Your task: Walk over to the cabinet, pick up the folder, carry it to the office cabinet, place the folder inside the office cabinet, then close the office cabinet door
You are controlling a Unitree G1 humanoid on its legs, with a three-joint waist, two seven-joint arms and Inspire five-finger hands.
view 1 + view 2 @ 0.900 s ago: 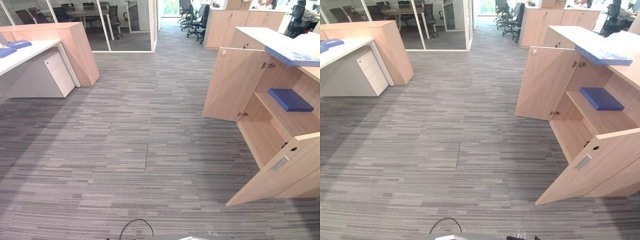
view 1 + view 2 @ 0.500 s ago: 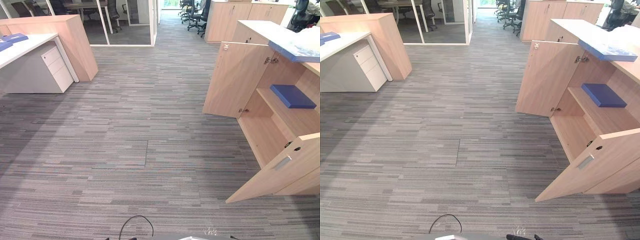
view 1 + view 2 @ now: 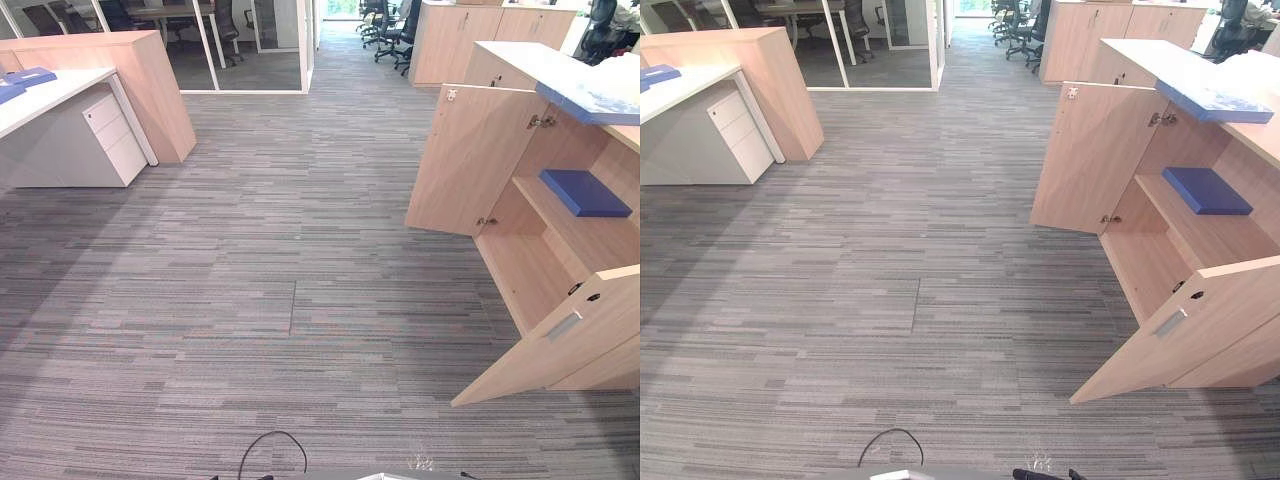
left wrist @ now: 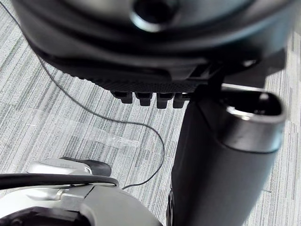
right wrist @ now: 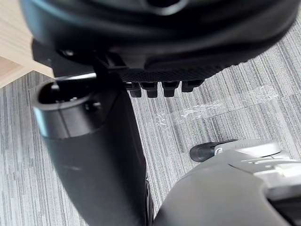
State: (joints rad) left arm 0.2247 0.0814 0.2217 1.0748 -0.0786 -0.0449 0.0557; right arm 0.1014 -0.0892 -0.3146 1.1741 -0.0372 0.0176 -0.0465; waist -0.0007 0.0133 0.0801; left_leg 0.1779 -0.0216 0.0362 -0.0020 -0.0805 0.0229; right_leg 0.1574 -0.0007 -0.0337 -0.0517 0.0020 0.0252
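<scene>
- left hand (image 4: 141,56) and right hand (image 5: 155,42): fingers (image 4: 143,98) loose, holding nothing
- folder (image 3: 583,193) lies flat inside the office cabinet (image 3: 528,272)
- near door (image 3: 556,338) gapes open, and the right hand looks closer to it

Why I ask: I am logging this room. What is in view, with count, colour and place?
office cabinet: one, light wood, right side, both doors open
shelf folder: one, blue, on the shelf inside the office cabinet
top folder: one, blue, on the cabinet's top
desk: one, white top, far left
desk folders: two, blue, on the desk
drawer unit: one, white, under the desk
office chairs: several, dark, far end
carpet: grey, striped
left hand: dark, empty
right hand: dark, empty
</scene>
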